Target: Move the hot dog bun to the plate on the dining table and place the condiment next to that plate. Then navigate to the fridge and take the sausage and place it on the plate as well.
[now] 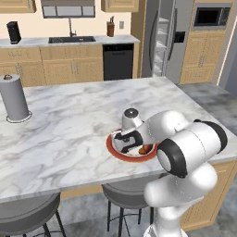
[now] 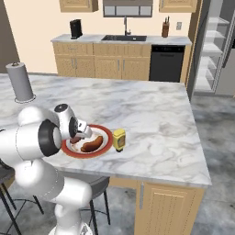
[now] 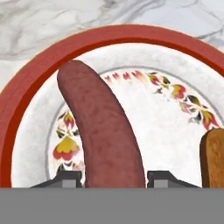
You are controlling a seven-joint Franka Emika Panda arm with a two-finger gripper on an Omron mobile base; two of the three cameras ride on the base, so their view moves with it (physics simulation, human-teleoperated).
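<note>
Gripper [image 3: 113, 177] low over red-rimmed plate [image 3: 26, 94], fingertips straddling sausage [image 3: 103, 131]; its long axis runs straight away from hand. Grasped or released: cannot tell

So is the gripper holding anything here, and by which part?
The sausage sits between the fingers at one end, over the plate; whether they actually clamp it cannot be told.

Even, bright rendered light throughout, soft faint shadows, no glare; slightly coarse, low-resolution pictures.
</note>
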